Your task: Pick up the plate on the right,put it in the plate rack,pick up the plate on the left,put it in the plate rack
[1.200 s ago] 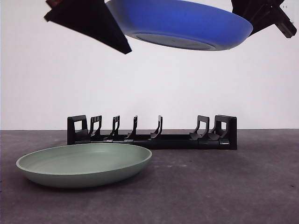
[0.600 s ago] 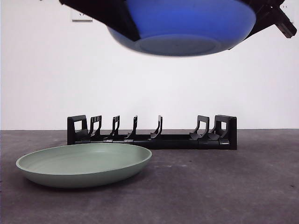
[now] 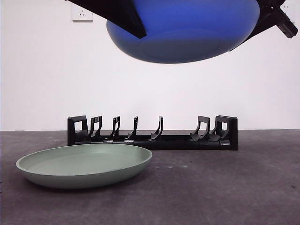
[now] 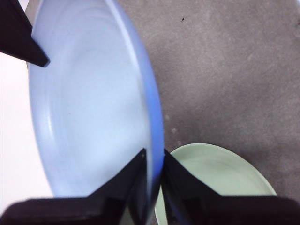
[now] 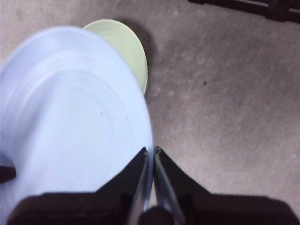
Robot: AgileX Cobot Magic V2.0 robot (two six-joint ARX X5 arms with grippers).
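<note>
Blue plate (image 3: 187,33) hangs high above the plate rack (image 3: 152,133), well apart from it, pinched at opposite rims by both arms: left gripper (image 4: 152,161) has its jaws narrowed onto one edge of the rim, right gripper (image 5: 153,152) has its jaws narrowed onto the other edge. Plate is tilting, underside toward the front camera. Risk, as a judgement: two thin rim pinches on a smooth plate; if either arm pulls or turns out of step with the other, the rim may slide out of a jaw and the plate would drop onto the rack or onto the green plate (image 3: 84,165). Second risk: it needs to go near upright to fit a slot; coming down off-line, the rim could land on top of a prong instead of between two, then tip or skid out. Third: a hard landing could shove the light-looking rack along the table (image 3: 243,187). Containers: rack holds nothing, every slot between prongs bare. Green plate sits flat on the table in front of the rack's left end, just beside it, nothing in it. Blue plate also holds nothing, inside face clean in both wrist views.
</note>
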